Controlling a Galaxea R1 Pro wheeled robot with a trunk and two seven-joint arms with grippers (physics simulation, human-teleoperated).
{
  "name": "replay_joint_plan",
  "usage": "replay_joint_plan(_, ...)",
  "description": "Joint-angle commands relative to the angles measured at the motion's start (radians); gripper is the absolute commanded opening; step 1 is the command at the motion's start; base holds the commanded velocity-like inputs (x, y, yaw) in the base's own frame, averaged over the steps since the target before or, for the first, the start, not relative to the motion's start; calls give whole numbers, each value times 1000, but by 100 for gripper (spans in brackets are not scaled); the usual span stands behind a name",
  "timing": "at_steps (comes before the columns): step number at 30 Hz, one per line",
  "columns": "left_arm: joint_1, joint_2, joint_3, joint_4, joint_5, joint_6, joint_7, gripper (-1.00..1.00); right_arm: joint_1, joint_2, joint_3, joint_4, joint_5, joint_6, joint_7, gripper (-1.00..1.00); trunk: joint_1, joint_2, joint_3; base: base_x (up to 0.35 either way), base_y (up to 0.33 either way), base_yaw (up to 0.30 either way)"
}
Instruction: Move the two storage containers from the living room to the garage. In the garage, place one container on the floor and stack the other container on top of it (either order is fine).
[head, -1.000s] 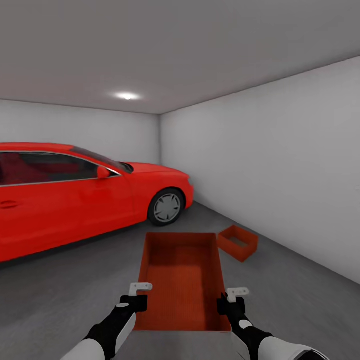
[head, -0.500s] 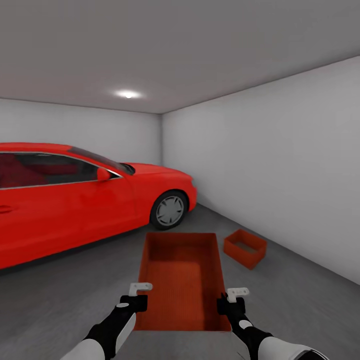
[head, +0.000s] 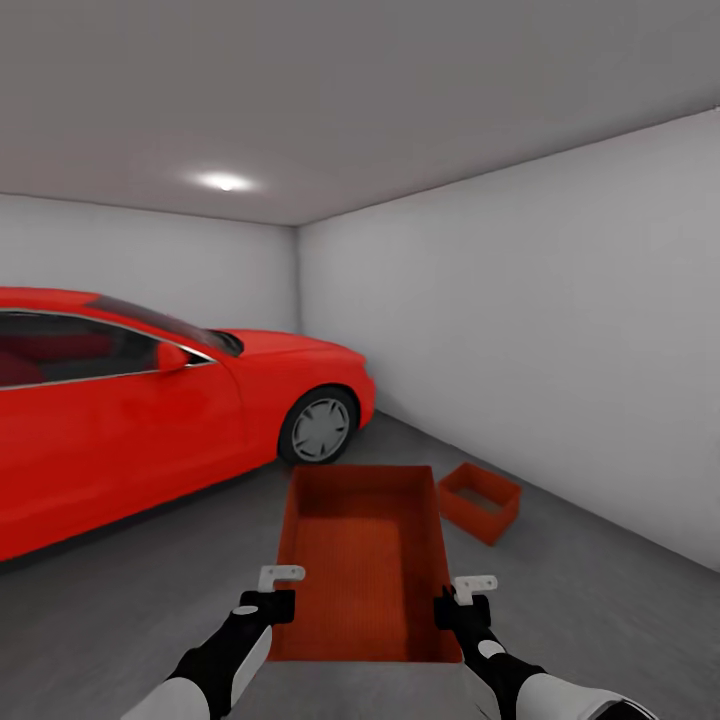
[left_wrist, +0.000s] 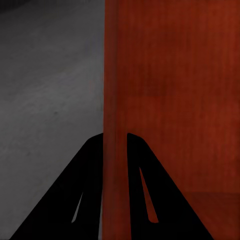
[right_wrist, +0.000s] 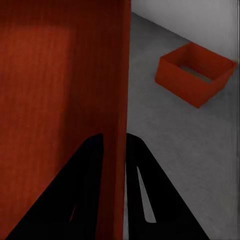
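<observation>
Red car (head: 130, 400) parked at left, nose toward the far wall, grey-spoked front wheel (head: 320, 428) facing the camera, dark side windows, side mirror (head: 172, 357) on the door. Plain pale walls (head: 560, 340) behind and to the right. Grey ceiling with one round lit lamp (head: 225, 182).

held container (head: 365, 560) in front, second container (head: 481, 501) on floor (head: 600, 600) ahead-right, car (head: 150, 400) to the left

Ahead of my carried orange-red bin (head: 365, 560), open grey concrete floor (head: 600, 610) is lying free; a red car (head: 150, 400) is blocking my left, a pale wall (head: 560, 340) my right.
</observation>
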Motion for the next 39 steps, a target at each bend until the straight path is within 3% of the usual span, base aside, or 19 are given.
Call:
replay_joint_plan(1, 0, 0, -9, -4, 8, 6, 13, -100, -2, 1, -24, 2, -17, -4, -4, -100, 1, -1, -2, 321, 164, -281)
replay_joint_plan(39, 0, 0, -9, -4, 8, 6, 14, -100, -2, 1, -25, 2, -17, -4, -5, -100, 1, -1, -2, 320, 170, -284)
